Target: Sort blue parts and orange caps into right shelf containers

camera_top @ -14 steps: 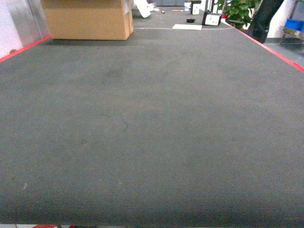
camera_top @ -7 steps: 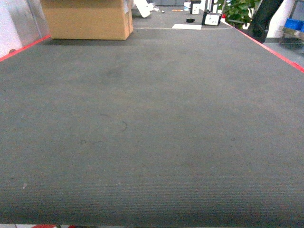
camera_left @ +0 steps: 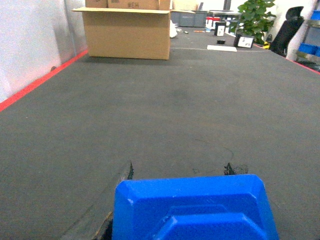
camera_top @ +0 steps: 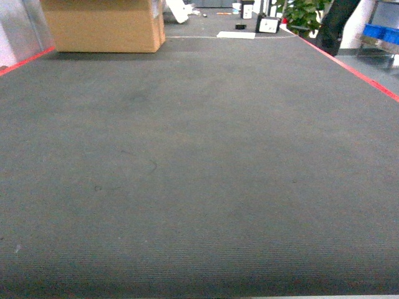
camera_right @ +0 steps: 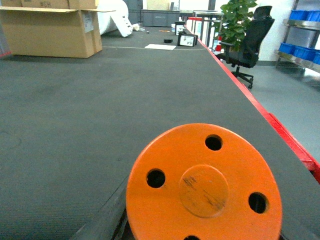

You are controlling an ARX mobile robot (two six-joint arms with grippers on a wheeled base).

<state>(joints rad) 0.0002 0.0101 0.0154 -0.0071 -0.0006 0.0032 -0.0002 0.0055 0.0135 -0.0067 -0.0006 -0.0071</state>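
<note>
A blue part [camera_left: 194, 207] fills the bottom of the left wrist view, and my left gripper [camera_left: 179, 171] is shut on it. Only the two dark fingertips [camera_left: 130, 171] poke out past its far edge. In the right wrist view my right gripper [camera_right: 200, 234] is shut on a round orange cap [camera_right: 204, 184] with several holes, which hides most of the fingers. Blue right shelf containers [camera_top: 380, 31] sit on a metal rack at the far right, also seen as blue containers [camera_right: 298, 49] from the right wrist. Neither gripper shows in the head view.
Dark grey carpet [camera_top: 199, 162] stretches ahead, edged by red lines [camera_top: 358, 71] on both sides. A large cardboard box [camera_top: 103, 25] stands far left. A potted plant [camera_right: 235, 20], a black office chair [camera_right: 250, 42] and small items lie at the far end.
In the head view the whole scene has slid a little to the left, and more of the rack with blue containers shows at the right edge.
</note>
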